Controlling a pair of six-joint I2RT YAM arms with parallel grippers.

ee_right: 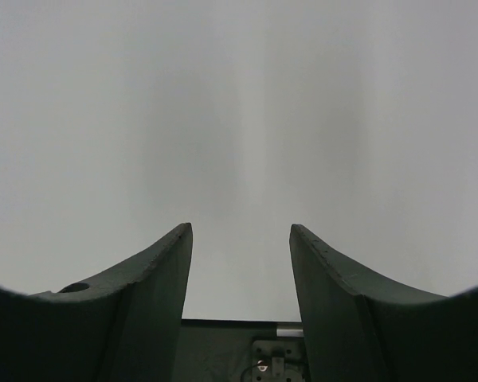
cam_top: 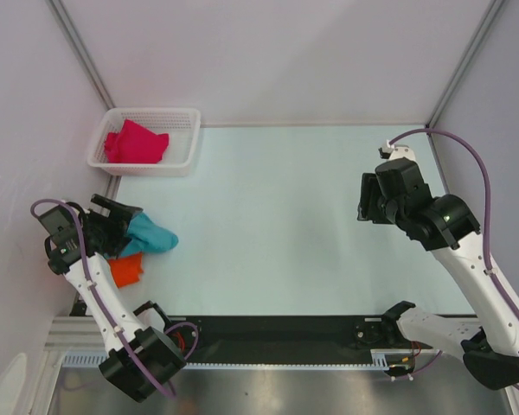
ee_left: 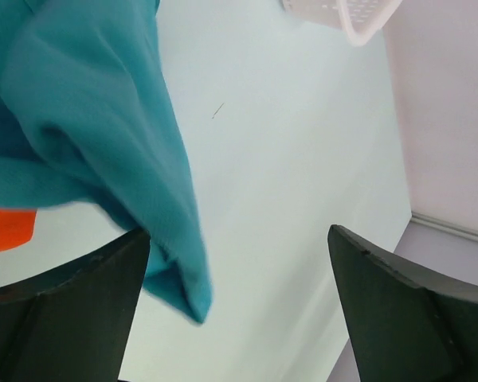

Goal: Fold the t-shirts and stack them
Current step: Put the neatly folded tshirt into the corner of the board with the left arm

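Teal-blue t-shirt [cam_top: 151, 235] is plain, no print anywhere. The orange t-shirt [cam_top: 126, 270] is bright and solid too. And the magenta-red t-shirt [cam_top: 137, 143] is one flat colour, glowing against the white lattice basket [cam_top: 183, 151]. The counter [cam_top: 285, 225] is pale mint and unpatterned. The left arm [cam_top: 99, 298] and right arm [cam_top: 480, 268] are white with black joints, with purple cables [cam_top: 480, 164] looping off them. The left tool [ee_left: 235, 239] has matte black fingers, and the right tool [ee_right: 240, 235] is the same dull black. The walls [cam_top: 285, 52] are pale lilac-grey.

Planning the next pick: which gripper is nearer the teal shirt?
Left. The left gripper is right at the teal shirt; the right gripper hangs far across the table.
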